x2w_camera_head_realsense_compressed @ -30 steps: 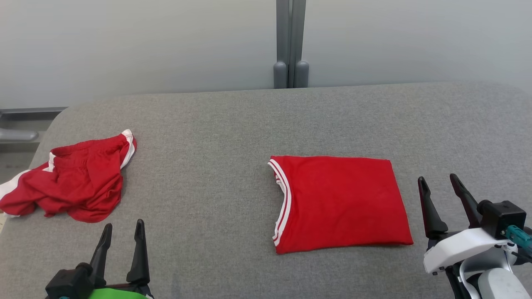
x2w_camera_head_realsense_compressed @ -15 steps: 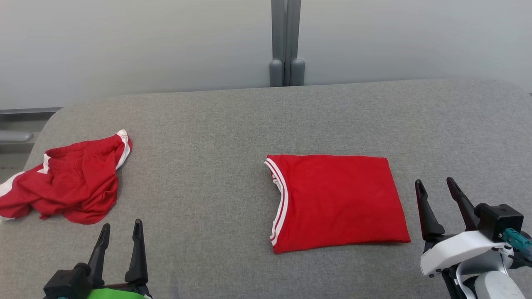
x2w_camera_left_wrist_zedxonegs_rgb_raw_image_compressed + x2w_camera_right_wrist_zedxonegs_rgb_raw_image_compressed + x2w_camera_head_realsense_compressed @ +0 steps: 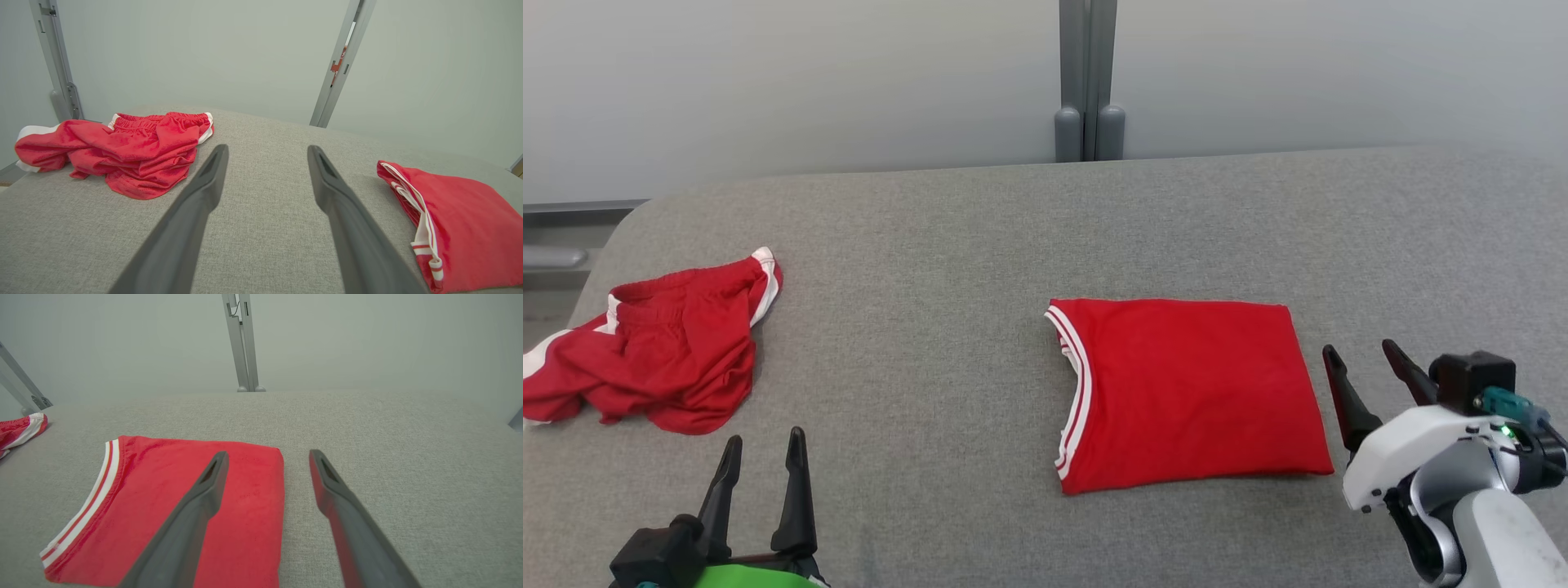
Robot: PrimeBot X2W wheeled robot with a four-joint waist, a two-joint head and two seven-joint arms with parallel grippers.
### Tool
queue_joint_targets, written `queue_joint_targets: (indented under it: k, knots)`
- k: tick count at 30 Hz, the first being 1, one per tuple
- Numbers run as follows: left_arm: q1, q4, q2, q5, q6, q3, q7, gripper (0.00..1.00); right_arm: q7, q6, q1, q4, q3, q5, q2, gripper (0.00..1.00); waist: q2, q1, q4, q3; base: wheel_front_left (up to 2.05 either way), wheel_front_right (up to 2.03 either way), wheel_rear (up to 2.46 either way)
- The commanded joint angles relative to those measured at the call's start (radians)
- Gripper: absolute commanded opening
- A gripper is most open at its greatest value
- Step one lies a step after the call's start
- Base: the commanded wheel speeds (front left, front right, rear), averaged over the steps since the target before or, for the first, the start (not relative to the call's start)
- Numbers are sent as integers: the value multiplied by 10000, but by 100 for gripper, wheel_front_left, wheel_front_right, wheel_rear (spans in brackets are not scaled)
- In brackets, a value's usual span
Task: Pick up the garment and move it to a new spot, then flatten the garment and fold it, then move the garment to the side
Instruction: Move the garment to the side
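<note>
The left tool [image 3: 765, 437] sits low at the near left edge of the grey desk [image 3: 931, 245]. Its two dark fingers are spread apart, point away from the robot and hold nothing. Beyond it and further left, a pair of red shorts [image 3: 662, 351] with white trim lies crumpled near the desk's left edge, one white-edged part reaching the rim. The shorts are well apart from that tool.

Right of the middle lies a red shirt [image 3: 1192, 392], folded into a flat, neat rectangle, its white-striped edge facing left. Bare grey cloth separates it from the shorts.

Just beside the shirt's right edge is the right tool [image 3: 1360, 348], also open and empty. In the right wrist view, its left finger overlaps the shirt's right border, but it does not touch the fabric.
</note>
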Motion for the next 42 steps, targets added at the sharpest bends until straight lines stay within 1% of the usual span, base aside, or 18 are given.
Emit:
queue_joint_targets:
  k: [1, 4, 6, 10, 13, 18, 21, 22, 23, 24, 25, 29, 33, 37, 40, 42]
  knots:
    - [-119, -52, -19, -12, -24, 22, 3, 100, 564, -10, -326, 228, -25, 54, -89, 100, 0, 0, 39, 81, 0, 0, 0]
    - [-234, -70, -52, 9, -26, -47, 3, 100, 2084, -7, -968, 874, -105, 210, -145, 100, 0, 0, 165, 232, 0, 0, 0]
    - [-330, -71, -30, -1, -27, -120, 3, 100, 2864, -7, -1379, 1301, -167, 337, -217, 100, 0, 0, 280, 372, 0, 0, 0]
    - [-508, -109, 51, -20, -28, -226, 3, 100, 3957, -10, -2056, 2243, -399, 579, -222, 100, 0, 0, 532, 694, 0, 0, 0]
    - [-630, -115, 84, -55, -28, -305, 3, 100, 4392, -7, -2447, 2907, -469, 538, -219, 100, 0, 0, 702, 934, 0, 0, 0]
    - [-816, -107, 141, -154, -29, -506, 3, 100, 4415, -7, -2849, 4000, -393, 821, -120, 100, 0, 0, 946, 1167, 0, 0, 0]
    - [-859, -99, 185, -173, -29, -582, 3, 100, 4637, -10, -3058, 4777, -507, 560, -80, 100, 0, 0, 1011, 1225, 0, 0, 0]
    - [-864, -88, 189, -174, -29, -604, 3, 100, 4685, -13, -3112, 4958, -511, 485, -59, 90, 0, 0, 1019, 1235, 0, 0, 0]
    - [-879, -84, 201, -174, -30, -626, 3, 100, 4673, -11, -3171, 5073, -506, 369, -79, 61, 0, 0, 1019, 1248, 0, 0, 0]
    - [-899, -95, 213, -178, -30, -640, 3, 100, 4575, -13, -3300, 5165, -451, 207, -132, 16, 0, 0, 997, 1276, 0, 0, 0]
    - [-906, -120, 218, -183, -30, -642, 3, 100, 4550, -13, -3419, 5209, -371, 81, -183, 0, 0, 0, 953, 1316, 0, 0, 0]
    - [-997, -258, 245, -178, -30, -630, 3, 100, 4517, -18, -4082, 5229, 104, -389, -652, 0, 0, 0, 651, 1571, 0, 0, 0]
    - [-1129, -527, 187, -257, -30, -536, 3, 100, 4591, -18, -4882, 4987, 816, -663, -1398, 0, 0, 0, 191, 1952, 0, 0, 0]
    - [-1465, -899, 145, -217, -30, -532, 3, 100, 4474, -16, -5811, 4714, 1361, -796, -2485, 0, 0, 0, -368, 2568, 0, 0, 0]
    - [-1842, -1235, 293, -135, -29, -694, 3, 100, 4309, -16, -6467, 4475, 1476, -780, -3254, 0, 0, 0, -697, 3213, 0, 0, 0]
    - [-2138, -1445, 420, -62, -29, -808, 6, 100, 4111, -16, -6863, 4388, 1375, -811, -3763, 0, 0, 0, -874, 3665, 0, 0, 0]
